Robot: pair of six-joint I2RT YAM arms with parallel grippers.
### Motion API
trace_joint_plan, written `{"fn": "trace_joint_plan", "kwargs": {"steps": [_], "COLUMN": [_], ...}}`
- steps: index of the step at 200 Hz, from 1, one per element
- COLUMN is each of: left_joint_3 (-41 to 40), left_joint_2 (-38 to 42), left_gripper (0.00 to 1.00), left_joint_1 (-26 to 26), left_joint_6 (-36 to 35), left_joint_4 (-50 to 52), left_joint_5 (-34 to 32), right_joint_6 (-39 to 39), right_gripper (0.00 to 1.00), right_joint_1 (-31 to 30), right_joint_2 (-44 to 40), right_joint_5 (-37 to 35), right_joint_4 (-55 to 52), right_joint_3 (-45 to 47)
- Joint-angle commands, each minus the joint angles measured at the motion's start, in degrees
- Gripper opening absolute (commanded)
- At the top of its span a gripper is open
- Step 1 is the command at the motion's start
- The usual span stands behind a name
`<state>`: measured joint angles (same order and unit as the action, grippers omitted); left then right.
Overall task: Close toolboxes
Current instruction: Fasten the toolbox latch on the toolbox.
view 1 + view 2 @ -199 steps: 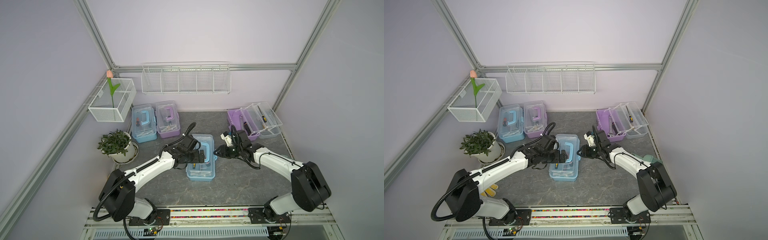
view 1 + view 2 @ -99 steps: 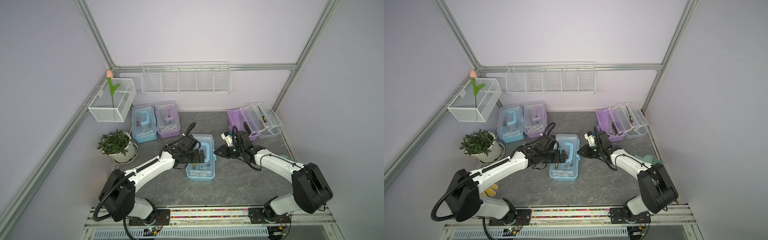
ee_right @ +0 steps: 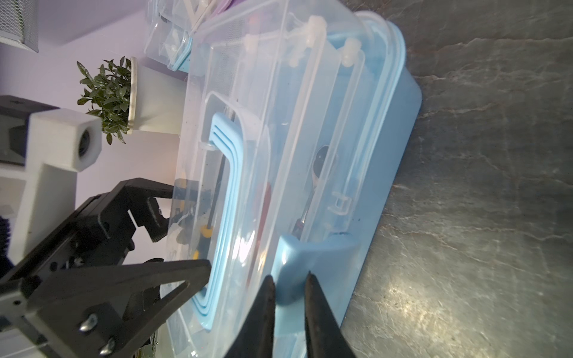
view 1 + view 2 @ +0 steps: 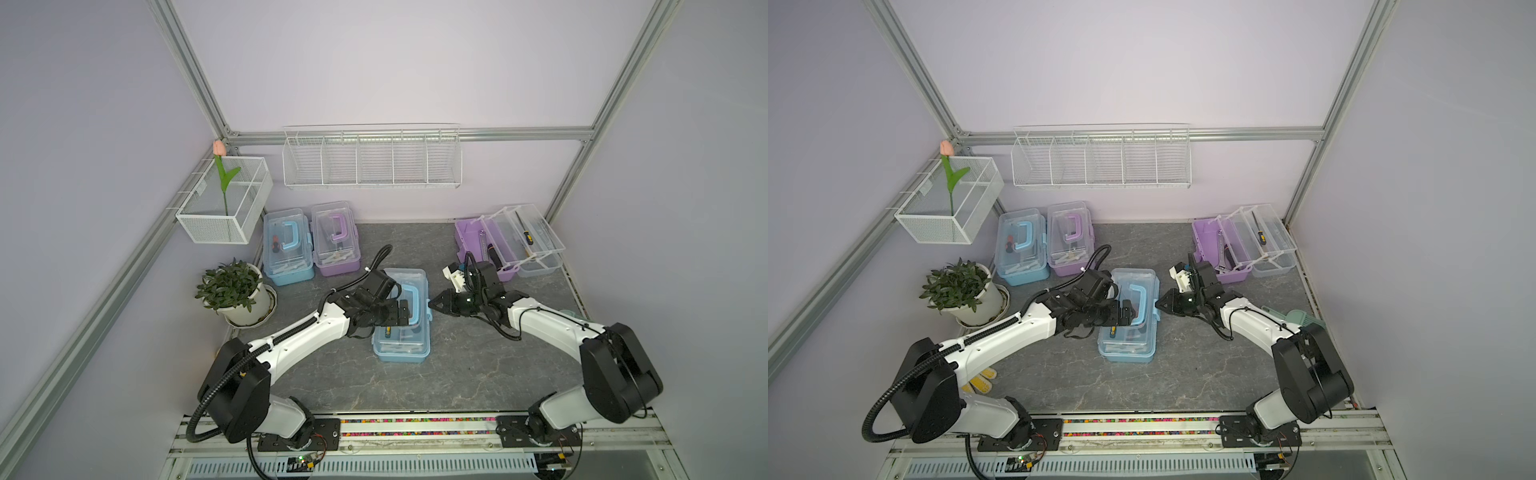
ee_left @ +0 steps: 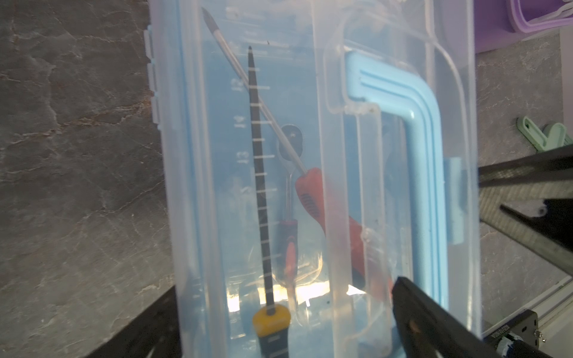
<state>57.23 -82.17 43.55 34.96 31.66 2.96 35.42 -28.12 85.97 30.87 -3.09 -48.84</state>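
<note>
Blue toolbox (image 4: 400, 353), lid down, on counter (image 4: 457, 374) between left claw (image 4: 404, 314) and right claw (image 3: 289, 276). Left claw spread wide over clear lid, one finger (image 3: 186, 268) just beside handle (image 3: 226, 173). Right claw's jaws almost together, pinching latch (image 3: 297, 257). Beyond right claw: open purple toolbox (image 4: 473, 245), trays fanned out. Beyond left claw: second blue toolbox (image 4: 286, 253) and second purple toolbox (image 4: 336, 241), both shut.

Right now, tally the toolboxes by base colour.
Light-blue toolboxes: 2 (back-left box, centre box)
Purple toolboxes: 2 (closed purple box, open purple box)
Total: 4
</note>
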Motion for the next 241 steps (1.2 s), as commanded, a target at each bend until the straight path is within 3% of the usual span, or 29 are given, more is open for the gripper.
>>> {"fn": "trace_joint_plan", "kwargs": {"steps": [1, 128, 241], "left_joint_3": [0.04, 0.25, 0.42], "left_joint_2": [-0.18, 0.35, -0.27], "left_gripper": [1.00, 1.00, 1.00], "left_joint_1": [0.53, 1.52, 1.52], "left_joint_6": [0.26, 2.53, 2.16], "left_joint_4": [3.07, 0.96, 0.02], "left_joint_5": [1.70, 3.59, 4.11], "right_joint_6": [0.50, 0.83, 0.37], "right_gripper": [0.21, 0.17, 0.20], "right_joint_1": [-2.01, -6.34, -8.80], "right_joint_2": [2.01, 3.76, 4.64], "right_joint_5": [1.97, -2.56, -5.58], "right_joint_4": [-0.53, -2.33, -5.67], "right_joint_3": [1.28, 1.49, 0.74]}}
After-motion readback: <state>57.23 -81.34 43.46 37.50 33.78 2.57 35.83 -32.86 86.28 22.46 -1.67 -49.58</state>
